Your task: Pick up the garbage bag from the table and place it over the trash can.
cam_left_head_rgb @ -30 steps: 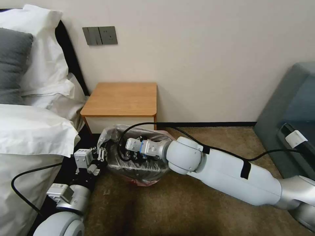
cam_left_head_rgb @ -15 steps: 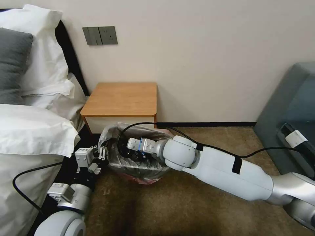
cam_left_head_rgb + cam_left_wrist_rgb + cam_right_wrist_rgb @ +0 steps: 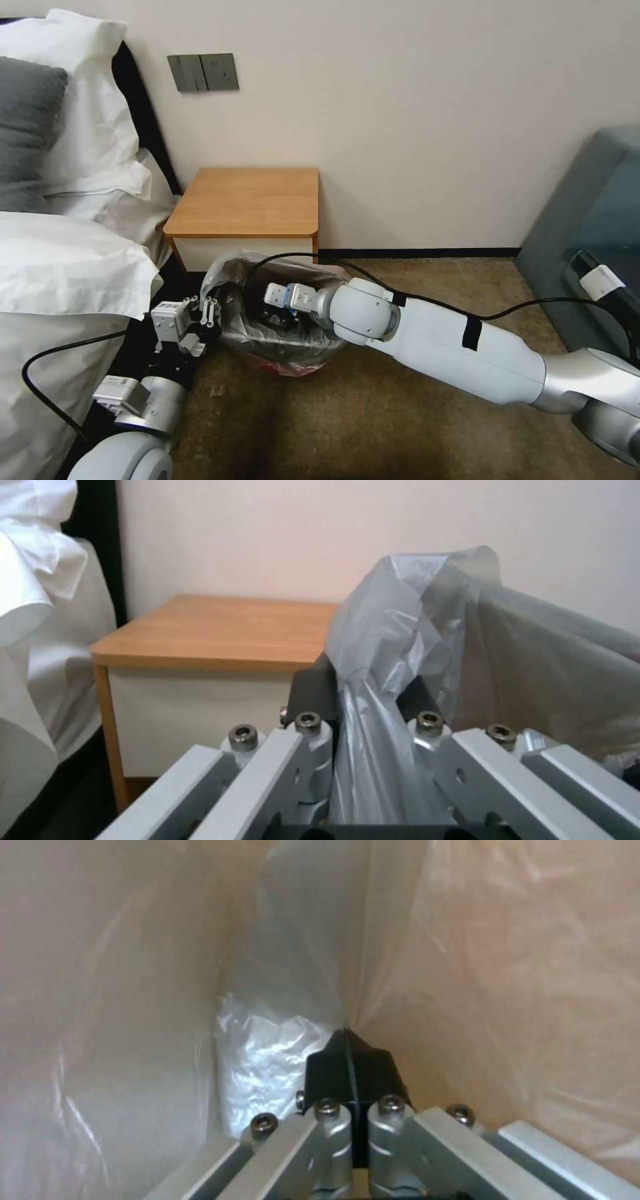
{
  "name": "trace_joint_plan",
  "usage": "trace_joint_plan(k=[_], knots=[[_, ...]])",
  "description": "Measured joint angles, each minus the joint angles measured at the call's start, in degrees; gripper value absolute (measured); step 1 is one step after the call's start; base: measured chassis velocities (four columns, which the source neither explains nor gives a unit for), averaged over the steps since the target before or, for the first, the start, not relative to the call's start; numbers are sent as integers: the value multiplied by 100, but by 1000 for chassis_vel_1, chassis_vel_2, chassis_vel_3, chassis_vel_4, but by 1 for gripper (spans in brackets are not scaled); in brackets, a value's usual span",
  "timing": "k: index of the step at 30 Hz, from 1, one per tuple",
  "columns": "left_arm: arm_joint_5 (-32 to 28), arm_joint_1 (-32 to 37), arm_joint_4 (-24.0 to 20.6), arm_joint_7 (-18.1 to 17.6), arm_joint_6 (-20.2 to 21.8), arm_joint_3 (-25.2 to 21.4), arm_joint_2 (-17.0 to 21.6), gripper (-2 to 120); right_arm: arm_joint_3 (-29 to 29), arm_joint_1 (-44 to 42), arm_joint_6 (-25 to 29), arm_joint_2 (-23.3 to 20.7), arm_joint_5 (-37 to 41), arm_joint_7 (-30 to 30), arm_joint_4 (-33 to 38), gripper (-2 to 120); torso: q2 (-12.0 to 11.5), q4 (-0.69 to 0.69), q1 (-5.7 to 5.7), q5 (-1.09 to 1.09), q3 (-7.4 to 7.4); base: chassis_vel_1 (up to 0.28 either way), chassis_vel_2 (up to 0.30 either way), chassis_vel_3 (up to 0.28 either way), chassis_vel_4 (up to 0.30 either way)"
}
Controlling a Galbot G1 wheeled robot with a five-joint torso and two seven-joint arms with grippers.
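**Bag already over the bin, both arms working the liner**

The garbage bag (image 3: 280, 333) is off the worktop (image 3: 250, 200) and draped over the trash can (image 3: 283, 343) on the carpet just in front of the nightstand; the bin itself is barely visible under the crinkled grey plastic, with the bag's pinkish-red edge showing low at its front.

The left gripper (image 3: 205, 312) sits at the bin's near-bed side, and from its own wrist view its jaws are clamped on a bunched fold of the bag (image 3: 373, 730), which rises between them and fans out above. The right gripper (image 3: 270, 319) is reaching down inside the bag's mouth. In the right wrist view its dark pads (image 3: 350, 1070) meet with no gap and a crease of film seems to run into the seam, so I judge it pinches a thin layer of the liner, though that is hard to be sure of.

My judgement is that the pick-up is done and the step in hand is seating the liner: one arm holds the rim at the side while the other presses or draws the film inside the bin. The next move calls for spreading the mouth evenly round the rolled rim without tearing the thin plastic or tipping the light bin, then letting go cleanly.
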Motion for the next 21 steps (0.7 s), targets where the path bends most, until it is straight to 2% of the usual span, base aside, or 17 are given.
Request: trace_joint_plan(k=[13, 18, 21], knots=[[71, 2, 88, 1, 2, -4, -48, 9, 65, 13, 0, -54, 198, 190, 236, 0, 0, 1, 0, 0, 0, 0, 0, 0, 0], [-31, -18, 169, -52, 51, -43, -31, 9, 226, -37, -1, -233, 663, 385, 610, 0, 0, 1, 0, 0, 0, 0, 0, 0, 0], [-485, -85, 267, -280, 235, -43, -27, 9, 472, -234, -1, -435, 1169, 606, 1051, 0, 0, 1, 0, 0, 0, 0, 0, 0, 0]])
